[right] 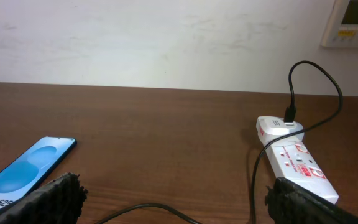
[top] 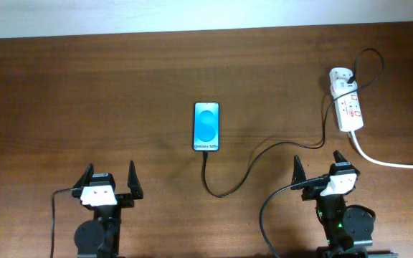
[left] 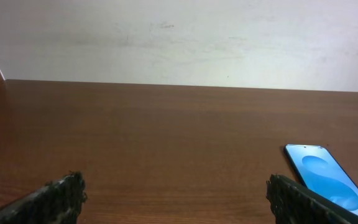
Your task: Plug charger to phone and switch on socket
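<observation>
The phone (top: 206, 127) lies flat mid-table, blue screen up, white text strip at its near end. It also shows in the left wrist view (left: 325, 177) and the right wrist view (right: 27, 171). The thin black charger cable (top: 253, 163) runs from the phone's near end in a loop to the white socket strip (top: 348, 102) at the far right, where its plug end (right: 289, 114) sits in the strip (right: 294, 158). My left gripper (top: 110, 180) is open and empty near the front edge (left: 176, 193). My right gripper (top: 320, 166) is open and empty (right: 176, 193), just short of the strip.
A thick white cord (top: 393, 162) leaves the strip toward the right edge. A pale wall runs behind the table's far edge, with a beige box (right: 350, 22) on it.
</observation>
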